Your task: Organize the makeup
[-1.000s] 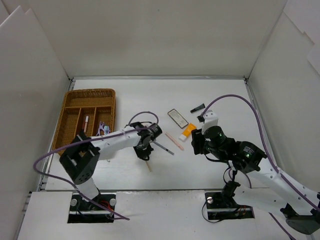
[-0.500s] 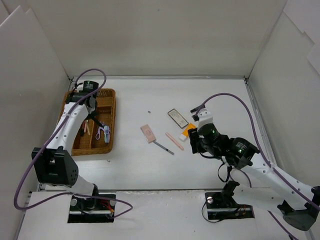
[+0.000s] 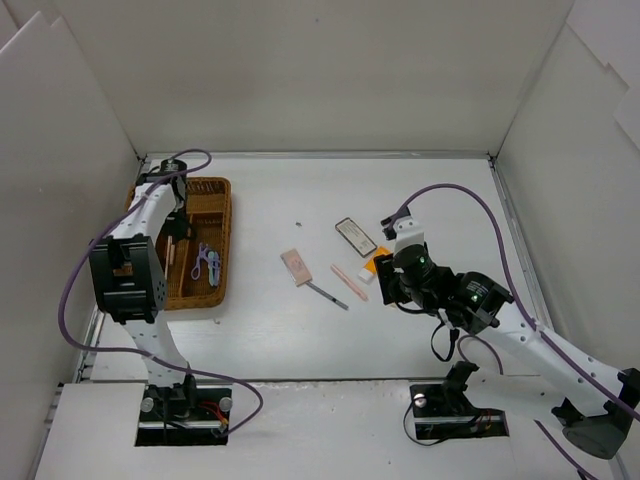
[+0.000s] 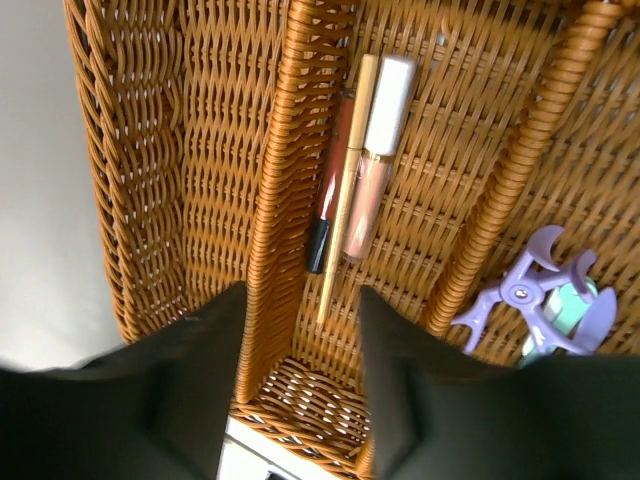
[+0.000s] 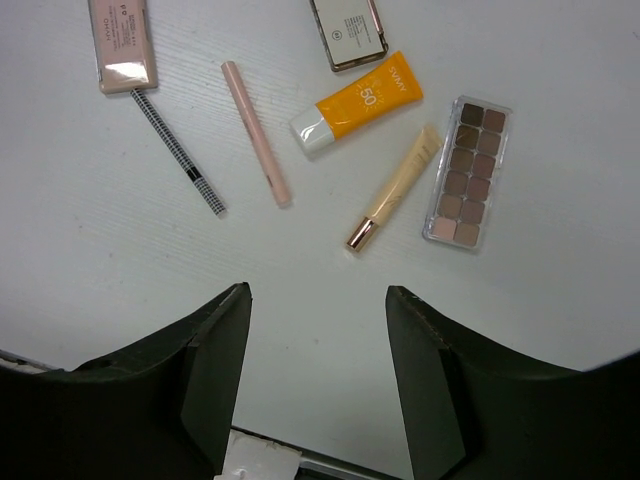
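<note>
Above the loose makeup (image 5: 467, 170), right gripper (image 5: 318, 300) hovers spread and empty; left gripper (image 4: 300, 300) likewise gapes over the wicker tray (image 4: 140, 150), where glosses (image 4: 370, 170) and purple curler (image 4: 545, 295) lie. Sorting looks partway done. Next calls for dropping onto one item, likely a slim one in the tray; the pink pencil's long axis runs far-left to near-right; orange tube (image 5: 375, 95) points cap near-left.
</note>
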Available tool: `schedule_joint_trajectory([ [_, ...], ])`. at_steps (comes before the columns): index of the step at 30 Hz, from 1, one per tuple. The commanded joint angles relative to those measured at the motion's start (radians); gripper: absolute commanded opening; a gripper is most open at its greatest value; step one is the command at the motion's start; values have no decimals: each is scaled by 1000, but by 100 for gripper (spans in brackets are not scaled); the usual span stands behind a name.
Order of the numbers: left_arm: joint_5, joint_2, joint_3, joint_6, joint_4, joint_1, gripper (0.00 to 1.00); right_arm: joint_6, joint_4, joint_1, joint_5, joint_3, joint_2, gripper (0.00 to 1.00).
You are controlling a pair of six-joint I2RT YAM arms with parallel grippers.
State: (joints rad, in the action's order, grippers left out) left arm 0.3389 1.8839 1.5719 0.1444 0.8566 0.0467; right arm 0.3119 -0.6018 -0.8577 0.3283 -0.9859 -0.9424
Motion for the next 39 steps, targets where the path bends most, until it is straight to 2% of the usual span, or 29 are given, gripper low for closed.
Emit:
schedule_joint_trajectory([
  [1,-23,-78,39,4,-8,16,46,7,36,5,51,-40,-2,54],
  [2,-32,-83,45,14,1,16,55,7,34,8,51,-43,-2,54],
  [4,-57,-107,48,18,18,16,66,6,34,6,54,-45,-1,54],
  [8,-74,-175,89,93,76,-50,74,3,34,9,60,-42,19,54],
  [11,-112,-249,93,257,114,-178,76,9,33,11,63,-33,48,54],
  [12,-86,-276,91,399,130,-220,76,13,33,9,67,-30,60,54],
  [13,-69,-288,71,479,156,-304,78,18,30,12,69,-28,63,55],
  [16,-57,-327,-8,737,121,-427,80,41,16,13,75,-28,73,55],
  [17,-84,-341,-33,782,92,-494,80,44,5,16,74,-33,76,55],
  [20,-112,-322,-79,983,56,-603,80,58,-12,16,66,-31,94,55],
  [22,-135,-290,-76,1097,59,-643,77,59,-19,13,57,-30,114,55],
  [27,-202,-122,-6,1190,48,-766,74,67,-35,16,32,-17,157,55],
  [30,-250,-42,34,1241,24,-801,72,72,-47,16,31,-14,180,55],
  [35,-320,50,16,1322,-11,-823,66,76,-59,16,15,-7,208,55],
  [39,-360,102,23,1331,-27,-823,60,79,-64,17,8,-4,220,55],
])
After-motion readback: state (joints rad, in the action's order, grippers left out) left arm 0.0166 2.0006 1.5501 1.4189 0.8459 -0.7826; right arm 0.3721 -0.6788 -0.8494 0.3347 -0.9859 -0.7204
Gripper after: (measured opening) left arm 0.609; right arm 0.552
